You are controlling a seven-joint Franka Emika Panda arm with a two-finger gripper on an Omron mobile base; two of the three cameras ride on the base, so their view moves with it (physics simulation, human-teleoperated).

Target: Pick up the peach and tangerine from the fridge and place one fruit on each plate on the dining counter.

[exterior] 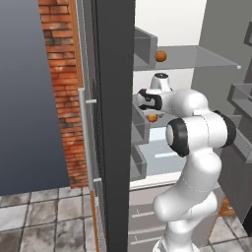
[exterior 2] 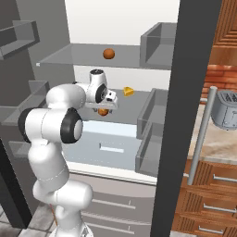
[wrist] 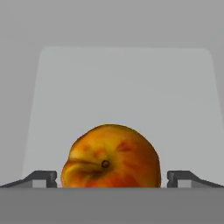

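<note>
The arm reaches into the open fridge [exterior 2: 115, 18], and the step in hand looks like the first pick: closing on the peach [wrist: 111, 156], which sits low and centre in the hand view, right between the two dark finger tips. The gripper [wrist: 112, 177] is spread wide, with one tip [wrist: 41, 176] at the lower left and the other at the lower right of that view, each standing clear of the fruit's skin with a gap on both sides, so nothing is pinched yet. In the right base view the peach [exterior 2: 103, 111] shows as a small orange lump just under the hand, centre-left of the frame, resting on the middle shelf [exterior 2: 127, 109]; in the left base view it [exterior: 152, 117] peeks out just below the wrist, near the frame's centre. The tangerine [exterior 2: 109, 53] lies apart from it on the upper shelf [exterior 2: 83, 54], in the upper middle of the frame, and a yellow wedge of cheese [exterior 2: 128, 91] sits just right of the hand. The next move, as I judge it, calls for bringing the fingers together squarely on the peach's widest part, since a round fruit may roll or squirt out if caught off centre, then lifting and backing out without brushing the shelf above or the door bins [exterior 2: 157, 44].
</note>
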